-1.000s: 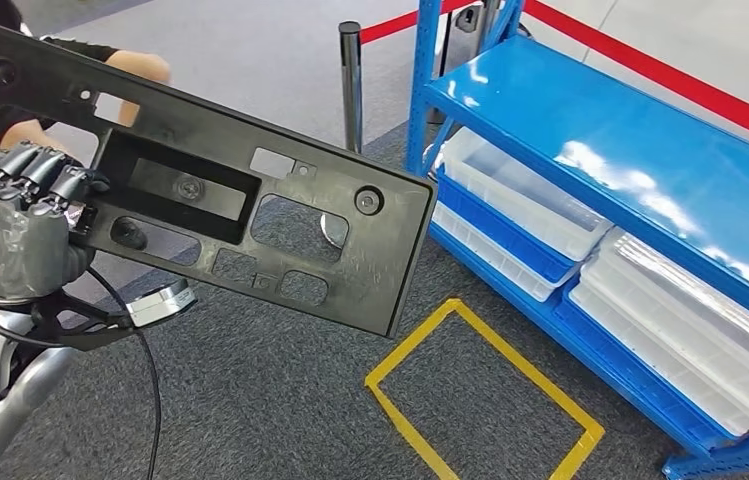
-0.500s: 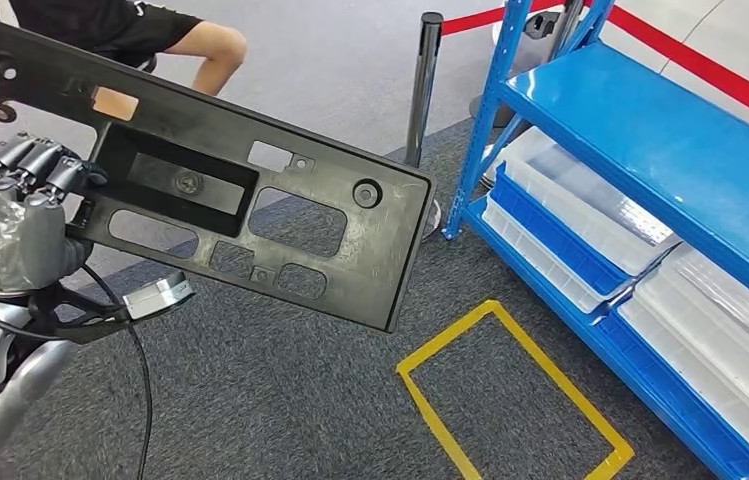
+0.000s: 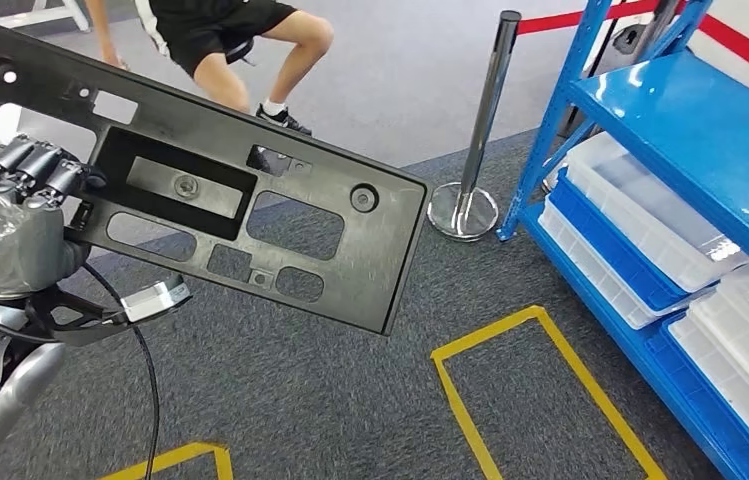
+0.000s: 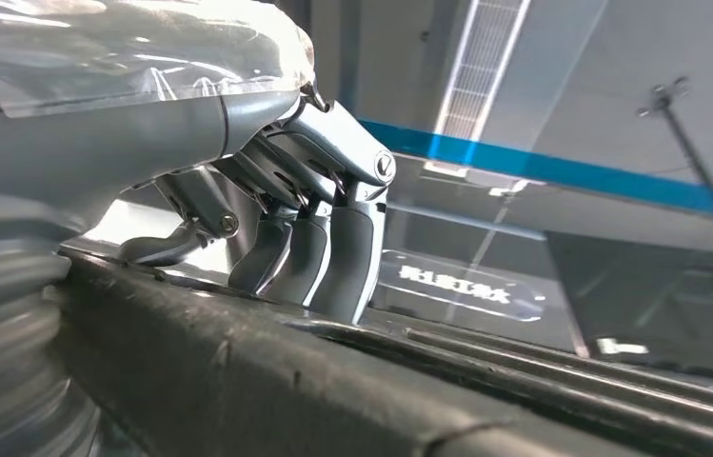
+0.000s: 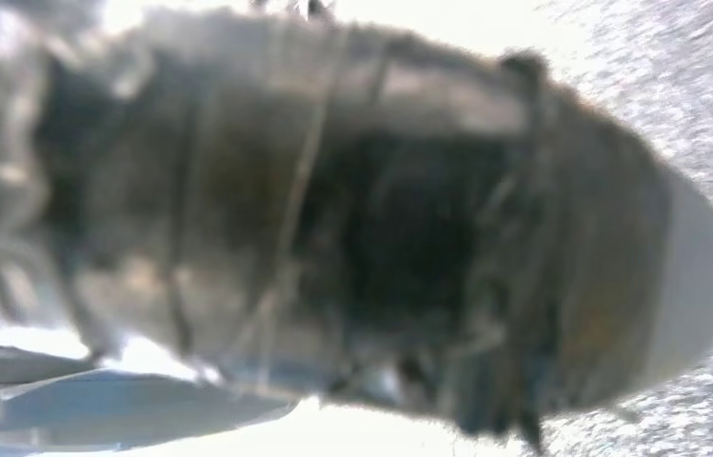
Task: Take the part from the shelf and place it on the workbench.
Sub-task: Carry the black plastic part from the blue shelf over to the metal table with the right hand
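The part (image 3: 395,255) is a long black plastic panel with several cut-outs, held up in the air across the left half of the head view, tilted down to the right. My left hand (image 3: 10,225), wrapped in clear film, grips its left end with fingers curled over the edge. In the left wrist view the fingers (image 4: 333,248) press on the panel's black rim (image 4: 238,381). My right hand (image 5: 333,248) is a blurred grey shape above speckled floor; how its fingers lie is unclear.
A blue shelf (image 3: 670,110) with white bins (image 3: 640,215) stands on the right. A chrome stanchion (image 3: 485,110) with a red belt (image 3: 550,22) is beside it. A yellow tape rectangle (image 3: 550,320) marks the grey carpet. A person's legs (image 3: 250,40) are beyond the panel.
The whole picture has shifted: the camera turned left, so the shelf and stanchion slid right and the person came more into view. The panel stays in my left hand.
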You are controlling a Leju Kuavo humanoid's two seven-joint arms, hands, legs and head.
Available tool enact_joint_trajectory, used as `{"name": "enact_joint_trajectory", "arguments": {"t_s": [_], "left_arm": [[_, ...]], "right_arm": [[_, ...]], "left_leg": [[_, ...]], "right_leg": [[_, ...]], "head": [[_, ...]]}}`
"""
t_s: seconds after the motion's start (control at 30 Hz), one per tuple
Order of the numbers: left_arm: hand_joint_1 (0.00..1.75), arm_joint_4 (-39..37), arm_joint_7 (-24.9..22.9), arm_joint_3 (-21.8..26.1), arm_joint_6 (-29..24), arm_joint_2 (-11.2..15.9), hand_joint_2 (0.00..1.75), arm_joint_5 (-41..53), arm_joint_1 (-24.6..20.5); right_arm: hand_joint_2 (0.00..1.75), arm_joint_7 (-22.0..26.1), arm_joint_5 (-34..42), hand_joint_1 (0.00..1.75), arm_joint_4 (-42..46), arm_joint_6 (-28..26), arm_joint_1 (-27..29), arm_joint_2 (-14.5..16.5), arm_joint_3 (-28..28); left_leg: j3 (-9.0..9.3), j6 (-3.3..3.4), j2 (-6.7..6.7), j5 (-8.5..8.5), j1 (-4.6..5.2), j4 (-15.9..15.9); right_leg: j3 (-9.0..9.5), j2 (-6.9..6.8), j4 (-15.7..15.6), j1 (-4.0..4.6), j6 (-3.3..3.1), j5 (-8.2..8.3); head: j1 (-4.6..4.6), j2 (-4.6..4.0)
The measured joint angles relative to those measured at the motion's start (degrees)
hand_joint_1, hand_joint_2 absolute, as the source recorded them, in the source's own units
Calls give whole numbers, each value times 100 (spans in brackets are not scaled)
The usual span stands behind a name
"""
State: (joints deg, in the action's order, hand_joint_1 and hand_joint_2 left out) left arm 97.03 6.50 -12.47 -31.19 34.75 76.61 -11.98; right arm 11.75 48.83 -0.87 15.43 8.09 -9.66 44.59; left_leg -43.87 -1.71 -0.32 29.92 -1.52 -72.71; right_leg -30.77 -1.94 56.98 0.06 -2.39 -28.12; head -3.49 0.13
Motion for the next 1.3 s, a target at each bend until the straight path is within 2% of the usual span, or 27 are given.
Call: {"name": "enact_joint_trajectory", "arguments": {"t_s": [0.07, 0.1, 0.13, 0.2, 0.23, 0.27, 0.3, 0.33, 0.4, 0.43, 0.47, 0.5, 0.53, 0.57, 0.6, 0.67, 0.73, 0.8, 0.83, 0.9, 0.97, 1.03, 1.07, 1.1, 1.2, 1.23, 1.3], "left_arm": [[175, -2, 36, -19, -2, 1, 175, -32, 3], [175, -3, 56, -31, -4, 2, 175, -48, 3], [175, -2, 69, -41, -7, 9, 175, -58, 1], [175, -1, 85, -51, -14, 30, 175, -77, -13], [175, 0, 86, -52, -19, 45, 175, -84, -20], [175, 0, 87, -53, -23, 62, 175, -91, -23], [175, -1, 87, -53, -28, 81, 175, -94, -22], [175, -1, 87, -53, -31, 97, 175, -96, -23], [175, -1, 89, -57, -36, 111, 175, -97, -32], [175, -1, 89, -62, -39, 109, 175, -98, -36], [175, -1, 98, -69, -43, 106, 175, -98, -33], [175, -1, 126, -77, -51, 106, 175, -98, -28], [175, -1, 176, -85, -63, 121, 175, -98, -24], [175, -1, 234, -95, -79, 148, 175, -99, -22], [175, -1, 288, -104, -96, 187, 175, -100, -20], [175, -1, 344, -126, -133, 263, 175, -100, -24], [175, -1, 375, -151, -175, 321, 175, -92, -27], [175, -2, 391, -172, -190, 393, 175, -72, -22], [175, -3, 385, -178, -178, 428, 175, -58, -23], [175, -2, 357, -185, -149, 469, 175, -19, -53], [175, -2, 333, -189, -136, 476, 175, 9, -59], [175, -3, 324, -191, -137, 476, 175, 20, -28], [175, -3, 324, -192, -139, 479, 175, 25, -19], [175, -3, 324, -193, -142, 485, 175, 29, -18], [175, -2, 323, -196, -148, 517, 175, 34, -19], [175, -2, 323, -196, -149, 526, 175, 34, -17], [175, -1, 326, -201, -152, 536, 175, 27, -19]], "right_arm": [[0, 8, -21, 0, 0, 2, 0, 0, -1], [0, 11, -27, 0, 0, 3, -2, 0, -2], [0, 13, -29, 0, 1, 5, -4, 0, -3], [0, 16, -29, 0, 1, 8, -5, 6, -4], [0, 18, -29, 0, 2, 8, -8, 9, -5], [0, 19, -29, 0, 2, 8, -15, 11, -5], [0, 20, -29, 0, 2, 8, -27, 11, -6], [0, 20, -29, 0, 2, 8, -40, 13, -7], [0, 23, -29, 0, 3, 10, -49, 20, -7], [0, 24, -29, 0, 4, 10, -41, 23, -8], [0, 25, -32, 0, 4, 10, -28, 25, -8], [0, 26, -40, 0, 4, 10, -16, 25, -9], [0, 28, -56, 0, 4, 16, -7, 23, -9], [0, 32, -78, 0, 4, 30, -2, 20, -10], [0, 38, -103, 0, 4, 50, 0, 17, -13], [0, 53, -145, 0, 2, 90, 3, -1, -24], [0, 78, -194, 0, -1, 105, 13, -24, -37], [0, 100, -241, 0, -2, 106, 21, -51, -44], [0, 109, -255, 0, -2, 103, 21, -63, -49], [0, 140, -261, 0, -2, 97, 26, -73, -74], [0, 161, -240, 0, -2, 97, 38, -73, -129], [0, 165, -226, 0, -2, 99, 43, -72, -181], [0, 172, -230, 0, -2, 99, 43, -72, -199], [0, 181, -233, 0, -2, 101, 42, -72, -214], [0, 211, -250, 0, -3, 109, 38, -75, -263], [0, 215, -268, 0, -4, 111, 37, -77, -274], [0, 216, -332, 0, -3, 110, 37, -84, -284]], "left_leg": [[177, -17, 22, -186, -14, -246], [431, -7, 70, -327, -11, -43], [785, 16, 184, -352, 8, 348], [1463, 101, 416, -154, 84, 1259], [1637, 152, 470, -37, 130, 1550], [1686, 207, 441, -4, 166, 1693], [1673, 266, 382, -39, 168, 1744], [1651, 324, 322, -90, 168, 1777], [1598, 431, 210, -201, 147, 1824], [1546, 461, 152, -243, 151, 1812], [1487, 476, 84, -281, 153, 1791], [1423, 475, 5, -313, 155, 1763], [1360, 470, -80, -337, 155, 1727], [1304, 462, -163, -352, 154, 1685], [1257, 454, -244, -357, 150, 1638], [1168, 430, -383, -355, 150, 1532], [1072, 368, -516, -372, 135, 1460], [1006, 279, -653, -414, 109, 1457], [978, 247, -630, -404, 103, 1437], [825, 197, -375, -211, 104, 1160], [522, 146, -94, 160, 76, 482], [318, 98, -20, 329, 33, -41], [359, 80, -9, 257, 12, -14], [514, 66, 1, 92, -8, 239], [1090, 60, 38, -276, -14, 1289], [1157, 71, 43, -286, -5, 1443], [1160, 99, 38, -289, 16, 1496]], "right_leg": [[-170, -192, 20, 34, 11, 92], [-236, -281, 33, 49, 18, 138], [-285, -366, 47, 62, 30, 177], [-328, -517, 78, 72, 73, 243], [-331, -588, 85, 62, 103, 271], [-327, -660, 87, 49, 137, 300], [-330, -701, 93, 34, 172, 313], [-345, -621, 139, 10, 205, 274], [-499, -233, 523, -30, 251, -28], [-636, -10, 874, -48, 267, -261], [-789, 115, 1263, -51, 279, -475], [-902, 172, 1580, -50, 291, -611], [-926, 192, 1713, -49, 298, -632], [-841, 204, 1626, -50, 297, -546], [-648, 242, 1323, -54, 289, -376], [-225, 491, 557, -77, 256, -111], [-63, 682, 213, -82, 234, -66], [-64, 595, 175, -73, 200, -50], [-52, 522, 133, -78, 169, -24], [-36, 381, 47, -95, 99, 32], [-47, 262, 26, -82, 75, 53], [-61, 157, 33, -76, 78, 54], [-62, 117, 39, -76, 82, 51], [-59, 86, 46, -79, 92, 45], [-69, 38, 88, -73, 172, 22], [-86, 33, 112, -62, 199, 12], [-119, 38, 126, -52, 177, 27]], "head": [[-3, 0], [-3, 0], [-3, 0], [2, 0], [2, 0], [4, 0], [2, 0], [4, 0], [11, 0], [14, 0], [15, 0], [16, 0], [16, 0], [16, 0], [16, 0], [14, 0], [12, 0], [12, 0], [10, 0], [-8, 0], [-23, 0], [-25, 0], [-24, 0], [-25, 0], [-23, 1], [-21, 1], [-16, 1]]}}
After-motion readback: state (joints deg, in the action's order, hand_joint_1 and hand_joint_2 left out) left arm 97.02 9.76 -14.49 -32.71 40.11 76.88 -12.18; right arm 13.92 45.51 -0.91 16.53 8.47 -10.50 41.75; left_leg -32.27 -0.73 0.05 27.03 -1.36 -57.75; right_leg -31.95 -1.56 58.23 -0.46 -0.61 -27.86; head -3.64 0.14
